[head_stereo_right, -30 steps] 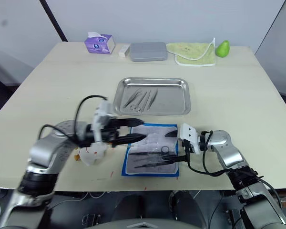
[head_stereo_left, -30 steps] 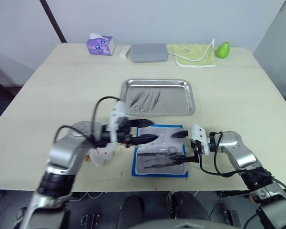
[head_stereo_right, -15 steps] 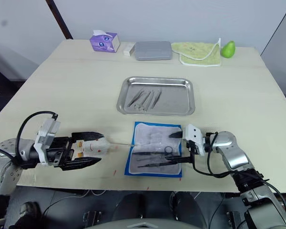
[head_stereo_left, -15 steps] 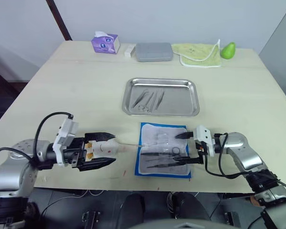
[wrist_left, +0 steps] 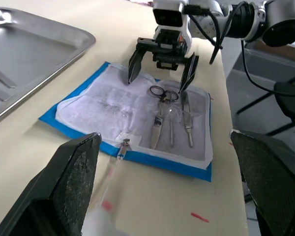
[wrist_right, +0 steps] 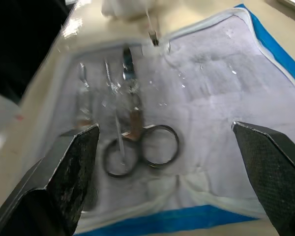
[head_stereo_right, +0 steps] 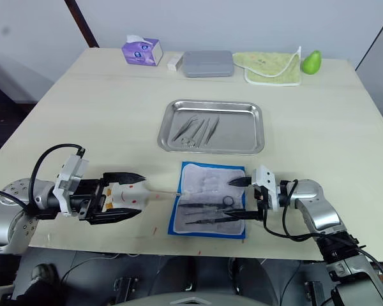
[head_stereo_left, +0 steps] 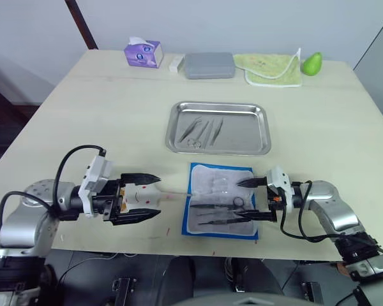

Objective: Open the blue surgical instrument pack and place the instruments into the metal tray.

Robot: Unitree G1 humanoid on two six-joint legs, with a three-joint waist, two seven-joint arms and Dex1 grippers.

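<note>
The blue surgical instrument pack (head_stereo_left: pixel 221 185) lies open near the table's front edge, white lining up. Three instruments (head_stereo_left: pixel 220 213) lie in its near half, ring handles toward my right gripper (head_stereo_left: pixel 250 199). That gripper is open, with one finger on each side of the handles at the pack's right edge. My left gripper (head_stereo_left: pixel 156 196) is open, low over the table to the left of the pack. A whitish piece with red marks (head_stereo_left: pixel 137 196) sits between its fingers, and a thin clear strip reaches from it to the pack's left border (wrist_left: pixel 123 145). Beyond the pack, the metal tray (head_stereo_left: pixel 262 131) holds several instruments (head_stereo_left: pixel 201 131).
Along the far edge stand a purple tissue box (head_stereo_left: pixel 143 52), a small white block (head_stereo_left: pixel 176 62), a grey hard case (head_stereo_left: pixel 209 65), a yellow-green cloth (head_stereo_left: pixel 273 67) and a green pear (head_stereo_left: pixel 312 62). The table's front edge (head_stereo_left: pixel 179 237) runs just below the pack.
My left gripper has drawn back leftward from over the pack's far-left corner to the bare table beside it. The right gripper has stayed at the pack's right edge. The camera has shifted.
</note>
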